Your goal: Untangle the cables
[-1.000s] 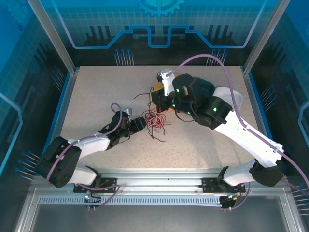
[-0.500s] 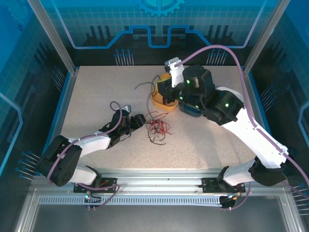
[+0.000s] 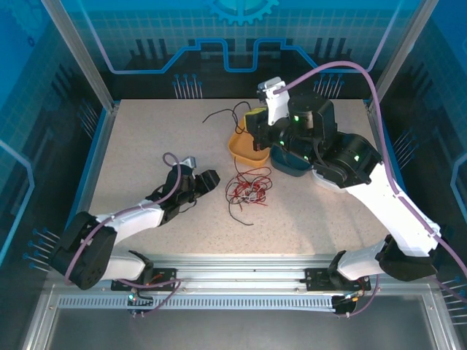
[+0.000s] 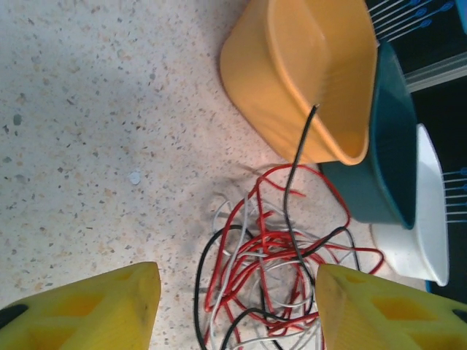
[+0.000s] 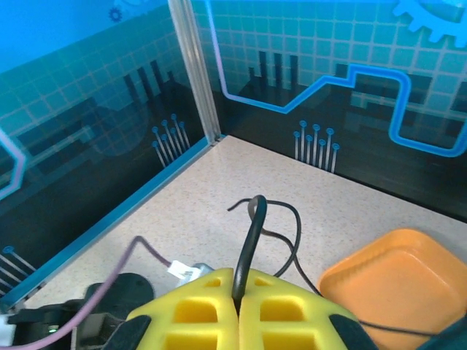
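The cables (image 3: 248, 189) lie as a loose tangle of red, black and white wires mid-table, just in front of the bins. In the left wrist view the tangle (image 4: 277, 255) sits between my left gripper's (image 4: 237, 313) yellow fingers (image 4: 95, 306), which stand open and apart from it. From above, the left gripper (image 3: 208, 179) is left of the tangle. My right gripper (image 5: 237, 292) is shut on a black cable (image 5: 252, 233) that loops out of its pads. It hangs raised above the orange bin (image 3: 244, 146), the right gripper (image 3: 253, 122) holding the black cable (image 3: 222, 114) out to the left.
Three bins stand in a row behind the tangle: orange bin (image 4: 306, 73), teal bin (image 4: 387, 168), white bin (image 4: 427, 219). A black strand (image 4: 295, 168) rises from the tangle past the orange bin's rim. Blue enclosure walls (image 5: 109, 219) bound the table.
My right arm has lifted and drawn back toward the far right with the black cable, pulling it out of the tangle. The tangle has shifted slightly right. The left gripper has backed off a little.
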Robot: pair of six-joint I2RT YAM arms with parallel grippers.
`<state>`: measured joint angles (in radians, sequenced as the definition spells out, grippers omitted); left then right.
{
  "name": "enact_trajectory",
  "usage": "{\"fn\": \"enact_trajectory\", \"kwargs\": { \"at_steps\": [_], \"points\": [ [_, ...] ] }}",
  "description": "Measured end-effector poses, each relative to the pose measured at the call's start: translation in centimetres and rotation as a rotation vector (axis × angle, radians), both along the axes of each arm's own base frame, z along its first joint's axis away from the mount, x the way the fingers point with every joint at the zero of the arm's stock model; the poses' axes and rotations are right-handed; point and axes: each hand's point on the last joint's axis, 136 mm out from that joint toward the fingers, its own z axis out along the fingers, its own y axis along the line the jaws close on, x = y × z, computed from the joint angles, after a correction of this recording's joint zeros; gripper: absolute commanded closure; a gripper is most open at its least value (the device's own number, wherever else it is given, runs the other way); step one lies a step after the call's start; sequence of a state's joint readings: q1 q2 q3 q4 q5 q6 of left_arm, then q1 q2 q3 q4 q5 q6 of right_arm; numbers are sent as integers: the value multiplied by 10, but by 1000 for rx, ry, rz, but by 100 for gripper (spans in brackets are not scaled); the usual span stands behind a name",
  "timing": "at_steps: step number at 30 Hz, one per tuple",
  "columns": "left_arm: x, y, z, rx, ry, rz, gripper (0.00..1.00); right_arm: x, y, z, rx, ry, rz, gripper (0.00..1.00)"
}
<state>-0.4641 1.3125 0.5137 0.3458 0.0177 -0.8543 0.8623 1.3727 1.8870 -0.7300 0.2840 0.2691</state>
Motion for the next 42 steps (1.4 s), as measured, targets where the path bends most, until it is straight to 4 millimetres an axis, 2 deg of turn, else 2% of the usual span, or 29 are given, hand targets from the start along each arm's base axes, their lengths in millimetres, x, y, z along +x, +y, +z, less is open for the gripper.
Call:
{"fn": "enact_trajectory", "kwargs": {
  "at_steps": [4, 9, 14, 19, 22, 26, 32, 38, 42],
  "points": [
    [-5, 5, 20, 6, -45, 0, 19, 15, -27, -4, -19, 7, -89, 100],
    [-14, 14, 41, 27, -92, 7, 1, 28, -82, -10, -30, 12, -242, 100],
    [-25, 23, 50, 60, -106, 9, 1, 28, -147, -16, -51, 9, -438, 100],
    [-33, 29, 50, 86, -99, 8, 1, 28, -208, -28, -77, 17, -632, 100],
    [-35, 30, 49, 92, -90, 7, 1, 32, -239, -41, -101, 44, -737, 100],
    [-37, 31, 46, 97, -79, 5, 1, 40, -271, -70, -140, 112, -845, 100],
    [-40, 32, 39, 106, -60, 3, 1, 54, -296, -112, -163, 210, -916, 100],
    [-41, 32, 36, 109, -51, 0, 1, 72, -305, -151, -149, 293, -936, 100],
    [-43, 33, 32, 114, -41, -2, 1, 82, -309, -166, -113, 321, -941, 100]
  ]
}}
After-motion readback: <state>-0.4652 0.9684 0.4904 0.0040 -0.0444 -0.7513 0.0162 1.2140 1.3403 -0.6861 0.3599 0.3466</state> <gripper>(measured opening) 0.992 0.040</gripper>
